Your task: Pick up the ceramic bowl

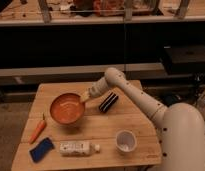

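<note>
Hovering gripper [86, 96], perhaps touching orange-red ceramic bowl [66, 109]

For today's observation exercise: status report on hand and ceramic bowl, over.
The hand at right rim of ceramic bowl. Bowl flat on table, not lifted. Black block right of hand.

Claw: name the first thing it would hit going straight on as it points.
Probably the ceramic bowl: the claw sits by its right rim, pointing left across it; depth is unclear.
</note>
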`<state>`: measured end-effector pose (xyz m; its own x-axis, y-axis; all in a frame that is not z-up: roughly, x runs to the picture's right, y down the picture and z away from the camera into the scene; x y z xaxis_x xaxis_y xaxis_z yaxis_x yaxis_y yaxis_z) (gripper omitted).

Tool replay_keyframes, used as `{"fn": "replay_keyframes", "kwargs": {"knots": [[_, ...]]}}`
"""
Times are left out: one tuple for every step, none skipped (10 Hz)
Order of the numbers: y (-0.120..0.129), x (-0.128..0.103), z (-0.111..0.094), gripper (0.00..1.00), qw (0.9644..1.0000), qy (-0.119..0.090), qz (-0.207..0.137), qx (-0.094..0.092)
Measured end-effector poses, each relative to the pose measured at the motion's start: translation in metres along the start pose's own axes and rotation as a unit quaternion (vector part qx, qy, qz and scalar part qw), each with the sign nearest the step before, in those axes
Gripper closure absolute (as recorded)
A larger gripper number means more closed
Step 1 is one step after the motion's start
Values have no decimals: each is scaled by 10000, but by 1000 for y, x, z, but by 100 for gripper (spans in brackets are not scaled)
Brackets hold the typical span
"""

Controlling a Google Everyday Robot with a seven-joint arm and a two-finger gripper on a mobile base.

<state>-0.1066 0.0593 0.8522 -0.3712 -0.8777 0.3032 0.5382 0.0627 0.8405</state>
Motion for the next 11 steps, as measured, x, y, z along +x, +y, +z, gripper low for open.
{"fn": "replay_keyframes", "kwargs": {"knots": [[-6,0,0,97,9999,46,-91,9],[-12,0,-1,94,9996,134,-239,-5],[-11,0,-4,96,9994,141,-284,-123],[-7,2,-2,99,9996,97,-182,-203],[-3,2,3,100,9998,71,-110,-168],[-1,1,4,100,9999,56,-72,-125],[-2,0,2,100,9999,79,-98,-97],[-5,1,1,100,9998,77,-142,-110],[-6,3,2,100,9998,75,-147,-140],[-6,3,3,100,9998,70,-131,-160],[-4,3,4,100,9998,64,-106,-162]]}}
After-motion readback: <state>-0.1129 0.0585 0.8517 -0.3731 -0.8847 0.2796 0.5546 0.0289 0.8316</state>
